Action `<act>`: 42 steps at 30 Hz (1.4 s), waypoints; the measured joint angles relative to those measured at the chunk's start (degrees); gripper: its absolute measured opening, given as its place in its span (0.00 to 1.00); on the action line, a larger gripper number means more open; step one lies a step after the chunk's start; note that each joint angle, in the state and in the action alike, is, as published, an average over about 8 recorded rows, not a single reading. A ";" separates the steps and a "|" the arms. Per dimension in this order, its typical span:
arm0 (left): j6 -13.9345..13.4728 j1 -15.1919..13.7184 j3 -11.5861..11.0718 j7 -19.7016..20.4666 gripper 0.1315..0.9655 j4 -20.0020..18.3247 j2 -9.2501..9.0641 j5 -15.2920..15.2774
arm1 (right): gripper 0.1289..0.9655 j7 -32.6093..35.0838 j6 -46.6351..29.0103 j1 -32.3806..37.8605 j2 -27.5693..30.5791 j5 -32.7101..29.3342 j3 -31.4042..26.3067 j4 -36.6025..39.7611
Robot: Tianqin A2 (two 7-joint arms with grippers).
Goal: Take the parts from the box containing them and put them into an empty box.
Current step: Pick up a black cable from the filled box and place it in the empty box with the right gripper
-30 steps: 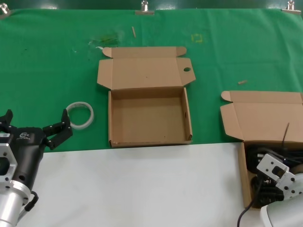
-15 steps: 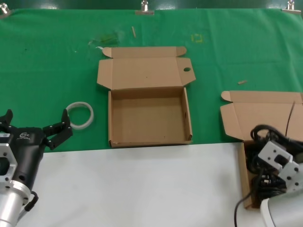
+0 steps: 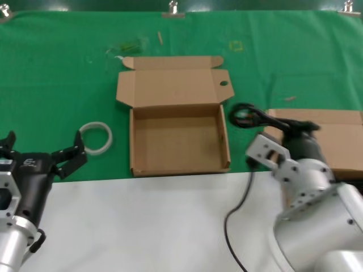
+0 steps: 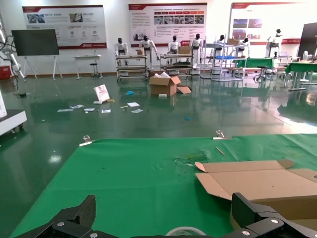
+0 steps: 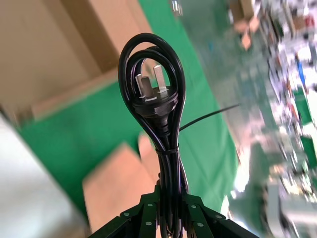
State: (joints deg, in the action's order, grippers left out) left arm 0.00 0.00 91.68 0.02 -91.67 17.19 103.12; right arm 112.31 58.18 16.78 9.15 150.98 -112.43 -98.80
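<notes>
The right gripper (image 3: 295,133) is clamped on 1 black power cord (image 3: 249,117), a coiled bundle carried in the air just right of the empty box (image 3: 178,164). In the right wrist view the fingers (image 5: 148,218) pinch the bundle (image 5: 157,114) low down, with the looped end and the 3-pin plug standing out past the fingertips. From the head view the cord's loop hangs over the green cloth (image 3: 68,73) between the 2 boxes, close to the empty box's right wall but not touching it, and a loose black lead trails from the right arm down across the white table edge (image 3: 142,226).

The empty box sits open at the middle of the cloth, its lid laid back flat, with a small round hole (image 3: 223,84) in the right flap. The box containing the cords (image 3: 334,141) lies at the right edge, mostly hidden behind the right arm; only its opened lid shows, so its contents cannot be seen.

The left gripper (image 3: 42,156) is parked at the lower left with its fingers (image 4: 69,223) spread wide and nothing between them, just beside a white plastic ring (image 3: 95,137) that lies on the cloth left of the empty box
</notes>
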 joint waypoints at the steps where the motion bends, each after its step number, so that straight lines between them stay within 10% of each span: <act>1: 0.00 0.00 0.00 0.00 1.00 0.00 0.00 0.00 | 0.09 -0.90 -1.17 0.93 0.00 0.55 -1.24 1.31; 18: 0.00 0.00 0.00 0.00 1.00 0.00 0.00 0.00 | 0.09 -13.65 -16.13 10.71 0.06 6.47 -17.91 19.55; 42: 0.00 0.00 0.00 0.00 1.00 0.00 0.00 0.00 | 0.08 -21.64 -18.22 13.87 0.11 6.75 -23.66 22.77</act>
State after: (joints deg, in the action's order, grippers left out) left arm 0.00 0.00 91.68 0.02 -91.67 17.19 103.12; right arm 90.68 39.96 30.65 9.26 157.73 -136.09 -76.03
